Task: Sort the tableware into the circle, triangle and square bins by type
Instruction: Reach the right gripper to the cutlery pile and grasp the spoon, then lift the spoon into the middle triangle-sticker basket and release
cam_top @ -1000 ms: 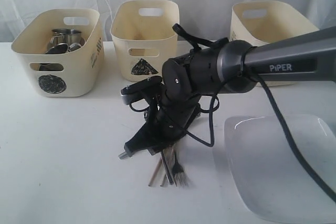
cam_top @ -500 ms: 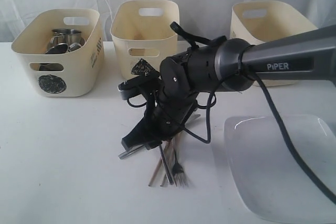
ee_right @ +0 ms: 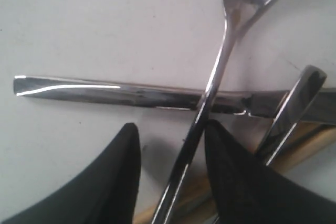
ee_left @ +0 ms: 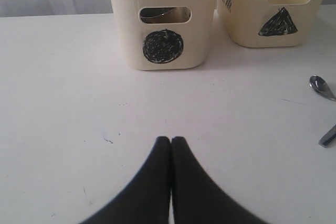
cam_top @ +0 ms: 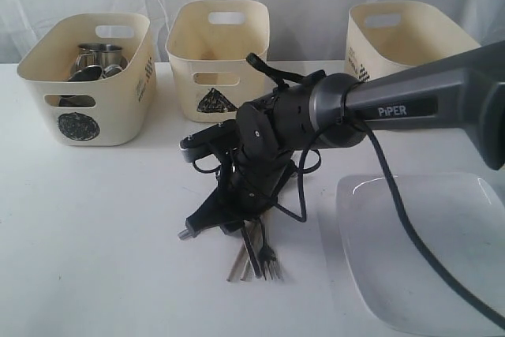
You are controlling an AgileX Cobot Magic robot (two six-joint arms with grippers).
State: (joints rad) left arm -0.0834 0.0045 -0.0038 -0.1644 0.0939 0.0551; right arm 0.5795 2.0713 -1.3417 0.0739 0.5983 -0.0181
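Note:
My right gripper (ee_right: pixel 172 129) is open and low over a pile of cutlery on the table. The steel spoon (ee_right: pixel 226 51) has its handle running between the two fingers, close against one of them. Under it lie the steel knife (ee_right: pixel 105 92), a second steel handle (ee_right: pixel 294 103) and the wooden chopsticks (ee_right: pixel 310 142). In the exterior view the right gripper (cam_top: pixel 237 222) covers most of the pile; fork tines (cam_top: pixel 270 262) stick out. Steel mugs (cam_top: pixel 99 61) sit in the circle bin (cam_top: pixel 87 112). The white square plate (cam_top: pixel 418 250) lies at the right. My left gripper (ee_left: pixel 171 140) is shut and empty over bare table.
The triangle bin (cam_top: pixel 217 57) stands at the back middle and a third cream bin (cam_top: pixel 402 45) at the back right. The right arm and its cable (cam_top: pixel 394 195) stretch over the plate. In the left wrist view a spoon bowl (ee_left: pixel 321 86) lies in front of the triangle bin (ee_left: pixel 273 14).
The right gripper has shifted a little to the left and come down onto the cutlery pile. Its jaws stand slightly wider. The left gripper has not moved.

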